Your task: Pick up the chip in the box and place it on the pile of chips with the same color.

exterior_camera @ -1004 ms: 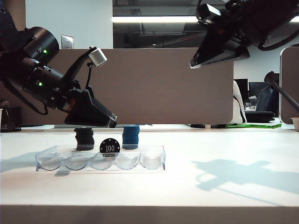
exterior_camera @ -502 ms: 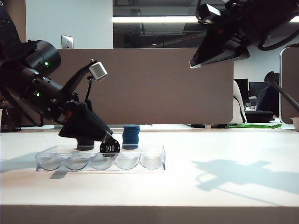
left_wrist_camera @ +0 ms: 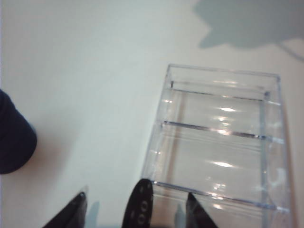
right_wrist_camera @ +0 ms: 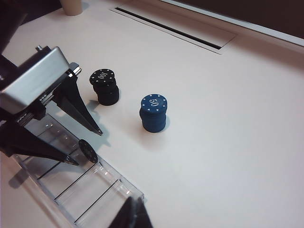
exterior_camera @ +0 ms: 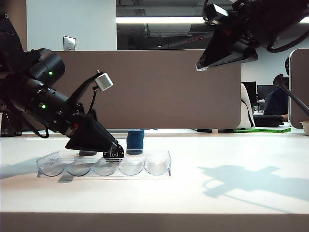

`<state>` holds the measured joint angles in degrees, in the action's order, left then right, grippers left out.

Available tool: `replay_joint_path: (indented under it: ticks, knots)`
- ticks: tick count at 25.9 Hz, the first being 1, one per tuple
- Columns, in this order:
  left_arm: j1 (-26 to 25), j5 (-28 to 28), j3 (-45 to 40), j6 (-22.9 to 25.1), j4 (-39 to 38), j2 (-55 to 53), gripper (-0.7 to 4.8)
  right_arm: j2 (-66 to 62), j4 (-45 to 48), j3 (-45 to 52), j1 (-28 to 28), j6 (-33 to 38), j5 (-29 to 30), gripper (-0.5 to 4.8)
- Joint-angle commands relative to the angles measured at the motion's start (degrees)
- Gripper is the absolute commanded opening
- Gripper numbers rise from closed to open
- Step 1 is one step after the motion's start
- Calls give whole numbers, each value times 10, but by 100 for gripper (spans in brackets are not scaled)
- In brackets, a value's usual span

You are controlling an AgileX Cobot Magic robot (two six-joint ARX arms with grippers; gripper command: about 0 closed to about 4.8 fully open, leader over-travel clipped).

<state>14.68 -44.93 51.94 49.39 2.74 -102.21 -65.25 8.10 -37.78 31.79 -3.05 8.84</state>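
- On the white counter [exterior_camera: 231, 193], a long, low, clear plastic box [exterior_camera: 145, 166] with scalloped grooves lies in front of two short chip stacks.
- Standing on edge in the box is a small round black poker chip [right_wrist_camera: 88, 151] with white dots; the left claw [right_wrist_camera: 86, 145] straddles it, one finger on each side, jaws wide apart and not pressing on it.
- From the left wrist view, the chip [left_wrist_camera: 140, 206] shows edge-on between the two dark fingertips [left_wrist_camera: 76, 209], at the box [left_wrist_camera: 223, 142] wall.
- Behind the box stands the pile of black "100" chips [right_wrist_camera: 105, 87]; near it, apart, is a blue "50" chip stack [right_wrist_camera: 154, 112].
- High above the counter on the right of the exterior view hangs the right claw [exterior_camera: 199, 65], well away from everything; its jaws are together.
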Motion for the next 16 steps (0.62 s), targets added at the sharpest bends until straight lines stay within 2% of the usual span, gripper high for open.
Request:
replay_joint_path:
  ticks: [1,6,10,16]
  knots:
    - [0,-2,2,-6,7,0,233,2,7,-2,0,-2,1,-5]
    - [0,-2,2,-6,7,-1,225,2,7,-2,0,-2,1,-5]
    - [0,-3,2,-14,8,-1,145,2,7,-2,0,-2,1,-5]
    - [0,-2,2,-16,8,-1,143,2,6,-2,0,-5,1,-5]
